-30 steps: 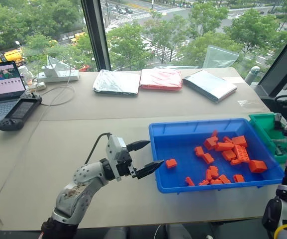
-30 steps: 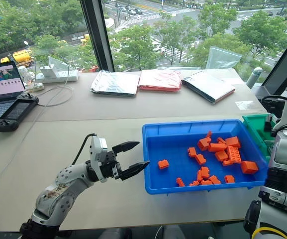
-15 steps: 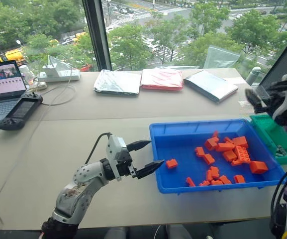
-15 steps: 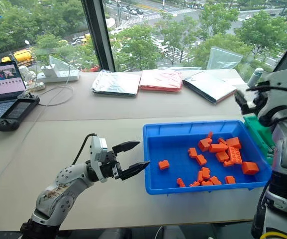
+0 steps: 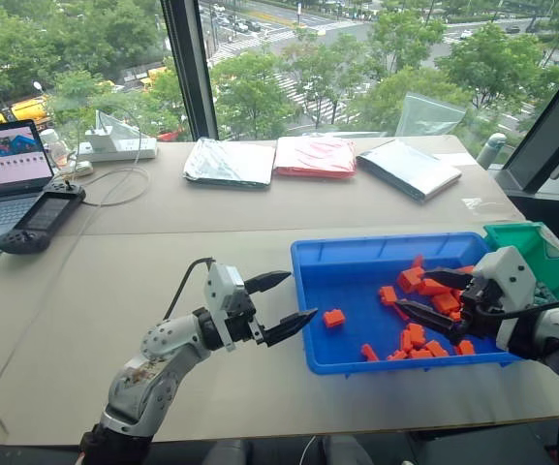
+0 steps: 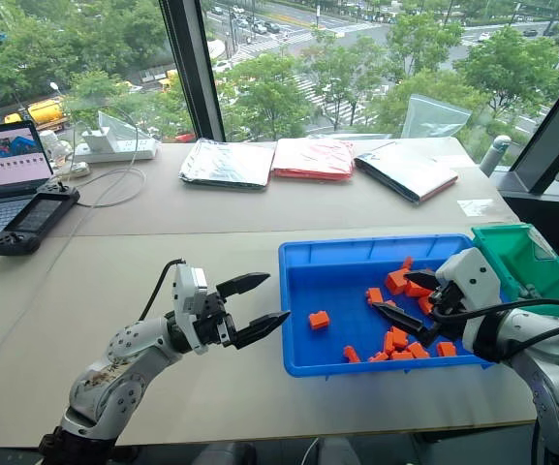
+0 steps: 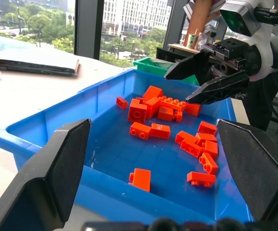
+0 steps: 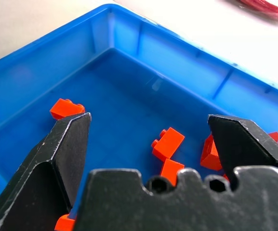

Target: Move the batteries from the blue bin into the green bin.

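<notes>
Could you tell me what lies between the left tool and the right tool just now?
In the left eye view, the blue bin's left wall and one lone orange brick on its floor lie between the left tool and right tool.

Head stereo looks down over table; wrist cams close, both prob. sharing blue bin [image 7: 105,96].

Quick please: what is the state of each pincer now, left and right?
Left pincer: open, holding nothing.
Right pincer: open, holding nothing, over the blue bin.
</notes>
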